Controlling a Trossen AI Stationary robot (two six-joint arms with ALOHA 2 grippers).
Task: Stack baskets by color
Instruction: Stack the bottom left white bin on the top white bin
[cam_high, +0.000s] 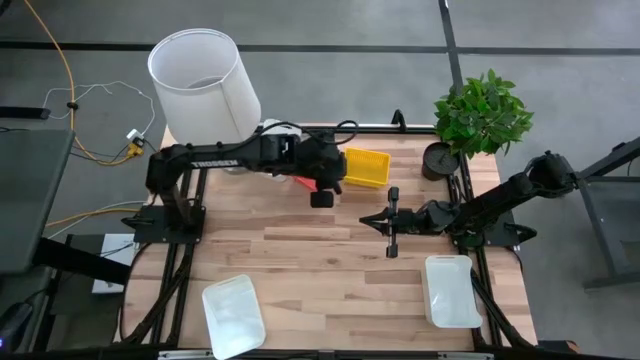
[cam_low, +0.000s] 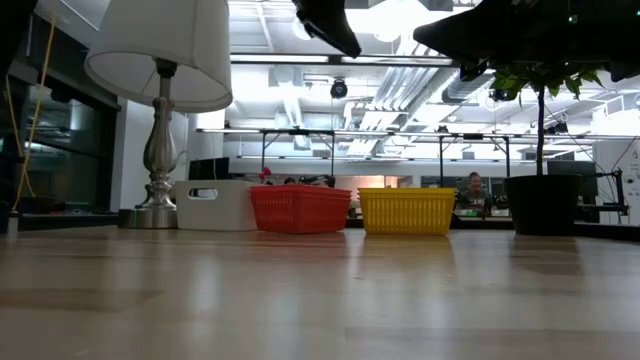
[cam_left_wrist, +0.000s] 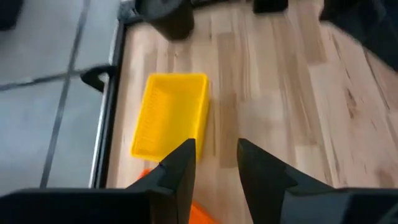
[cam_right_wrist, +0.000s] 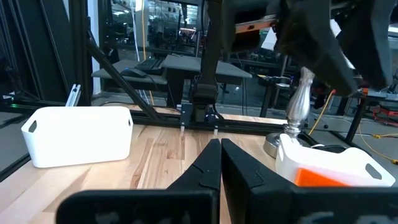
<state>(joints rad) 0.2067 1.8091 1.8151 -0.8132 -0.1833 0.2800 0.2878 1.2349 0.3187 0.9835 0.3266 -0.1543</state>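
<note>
Along the table's far side a white basket (cam_low: 210, 205), a red basket (cam_low: 300, 210) and a yellow basket (cam_high: 365, 167) rest on their bottoms in a row. Two more white baskets (cam_high: 233, 315) (cam_high: 452, 290) lie by the near edge. My left gripper (cam_high: 322, 198) hangs above the table over the red basket, just left of the yellow basket (cam_left_wrist: 171, 115). It is closing, with nothing between its fingers. My right gripper (cam_high: 366, 221) waits at centre right, shut and pointing toward the table's left.
A lamp with a white shade (cam_high: 205, 85) stands at the far left corner and a potted plant (cam_high: 480, 115) at the far right corner. Bare wood (cam_high: 320, 270) lies between the far row of baskets and the two near white baskets.
</note>
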